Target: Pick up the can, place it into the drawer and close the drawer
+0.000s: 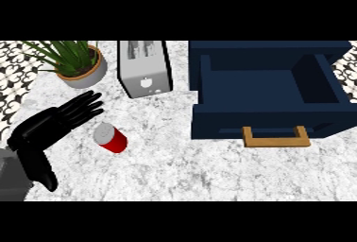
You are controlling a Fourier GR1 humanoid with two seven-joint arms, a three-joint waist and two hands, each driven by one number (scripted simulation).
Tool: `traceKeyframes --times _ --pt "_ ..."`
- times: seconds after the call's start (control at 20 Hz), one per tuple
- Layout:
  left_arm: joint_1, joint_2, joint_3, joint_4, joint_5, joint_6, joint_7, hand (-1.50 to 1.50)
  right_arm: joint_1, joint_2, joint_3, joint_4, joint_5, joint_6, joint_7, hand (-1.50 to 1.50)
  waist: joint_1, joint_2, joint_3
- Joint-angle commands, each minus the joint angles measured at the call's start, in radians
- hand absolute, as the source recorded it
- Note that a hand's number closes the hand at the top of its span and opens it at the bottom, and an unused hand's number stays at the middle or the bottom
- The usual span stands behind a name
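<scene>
Left hand (49,125) is at the view's left, above the counter (209,170), fingers straight and spread, pointing up-right, thumb hanging down toward the lower edge. It holds nothing. Right hand is out of view.

Can (110,138) is red with a silver top, upright, on the counter just right of the left hand's fingers. There's a narrow gap between the fingertips and the can; no contact visible.

Drawer (268,90) is dark blue, open, at upper right, well apart from the can. Its inside shows with nothing visible in it. Its wooden handle (276,137) sits on the front face, toward the lower edge.

Toaster (144,68) is silver, at top centre, between the plant (73,59) and the drawer. The plant is in a pot at upper left, just above the hand's fingertips.
</scene>
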Motion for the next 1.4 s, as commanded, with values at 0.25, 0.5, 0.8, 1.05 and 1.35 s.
traceKeyframes --times 0.25,0.5,0.8,1.05,1.35 --pt "0.005 -0.061 0.040 0.169 -0.298 -0.036 -0.251 -1.50 0.023 -0.006 -0.085 -0.019 -0.072 0.065 0.027 -1.50 -0.002 0.000 0.000" --pt "-0.111 -0.074 0.055 0.424 -0.484 -0.010 -0.458 -1.50 0.003 0.027 -0.068 -0.023 -0.046 0.054 0.043 -1.50 -0.012 0.004 -0.001" --pt "-0.146 -0.031 0.047 0.619 -0.595 -0.045 -0.655 -1.50 -0.011 0.005 -0.098 -0.054 -0.083 0.066 0.100 -1.50 -0.009 0.003 -0.001" --pt "-0.222 -0.024 0.017 0.828 -0.703 -0.009 -0.814 -1.50 -0.036 0.071 -0.044 -0.016 0.019 0.087 0.035 -1.50 -0.020 0.008 -0.002" --pt "-0.267 -0.049 0.015 0.913 -0.698 -0.001 -0.815 -1.50 -0.009 0.068 -0.084 -0.137 -0.085 0.047 0.144 -1.50 -0.017 0.006 -0.002"
